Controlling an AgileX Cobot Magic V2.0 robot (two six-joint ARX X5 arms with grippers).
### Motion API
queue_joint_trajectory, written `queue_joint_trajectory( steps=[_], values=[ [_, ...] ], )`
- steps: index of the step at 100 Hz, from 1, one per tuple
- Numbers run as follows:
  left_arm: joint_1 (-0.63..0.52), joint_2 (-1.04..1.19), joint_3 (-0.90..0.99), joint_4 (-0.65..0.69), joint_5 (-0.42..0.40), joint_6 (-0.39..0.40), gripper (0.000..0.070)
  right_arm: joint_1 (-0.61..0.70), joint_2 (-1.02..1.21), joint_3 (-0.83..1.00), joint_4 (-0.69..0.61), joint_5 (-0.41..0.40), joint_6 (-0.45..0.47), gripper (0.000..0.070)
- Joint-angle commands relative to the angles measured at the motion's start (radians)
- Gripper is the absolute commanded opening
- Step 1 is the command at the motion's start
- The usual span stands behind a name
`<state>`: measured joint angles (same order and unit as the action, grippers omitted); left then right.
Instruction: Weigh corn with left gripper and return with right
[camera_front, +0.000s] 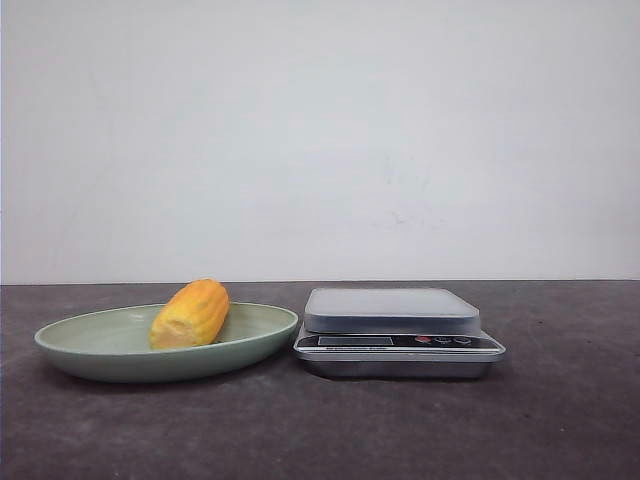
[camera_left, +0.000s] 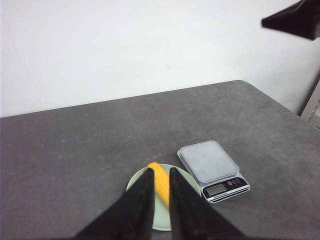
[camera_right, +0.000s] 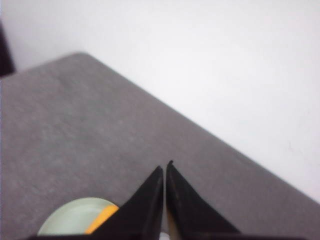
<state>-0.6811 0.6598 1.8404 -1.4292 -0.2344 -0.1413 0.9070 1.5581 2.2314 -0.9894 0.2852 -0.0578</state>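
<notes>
From the front we see no pincer; the stubby yellow-orange corn cob (camera_front: 190, 313) lies in a shallow pale green plate (camera_front: 90, 345) beside a silver digital scale (camera_front: 398, 334) on the dark grey tabletop (camera_front: 320, 430).

Our left pincer (camera_left: 159, 172), slightly parted and empty, hangs high with the cob's long axis running between its tips.

Our right pincer (camera_right: 164, 168) is clenched, empty, farther off.

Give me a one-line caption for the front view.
Corn lying in a green plate beside an empty kitchen scale on a dark table, no arm in view.
</notes>
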Motion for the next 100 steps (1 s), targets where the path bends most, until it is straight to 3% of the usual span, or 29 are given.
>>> queue_joint_trajectory(
  steps=[1,17,52,71,100],
  values=[
    [-0.007,0.004,0.013,-0.060,-0.018,-0.010,0.0004,0.029,-0.033,-0.009,0.026,0.011,-0.035,0.0000],
    [-0.007,0.004,0.010,-0.059,-0.036,-0.011,0.0004,0.048,-0.186,-0.207,0.111,0.058,-0.051,0.0000],
    [-0.007,0.004,0.010,-0.060,-0.035,-0.026,0.0004,0.019,-0.652,-0.933,0.471,0.082,-0.084,0.0000],
    [-0.007,0.004,0.011,-0.060,-0.035,-0.026,0.0004,0.020,-0.731,-0.992,0.404,0.081,-0.059,0.0000],
    [-0.007,0.004,0.011,-0.060,-0.035,-0.026,0.0004,0.020,-0.753,-0.992,0.431,0.082,-0.058,0.0000]
  ],
)
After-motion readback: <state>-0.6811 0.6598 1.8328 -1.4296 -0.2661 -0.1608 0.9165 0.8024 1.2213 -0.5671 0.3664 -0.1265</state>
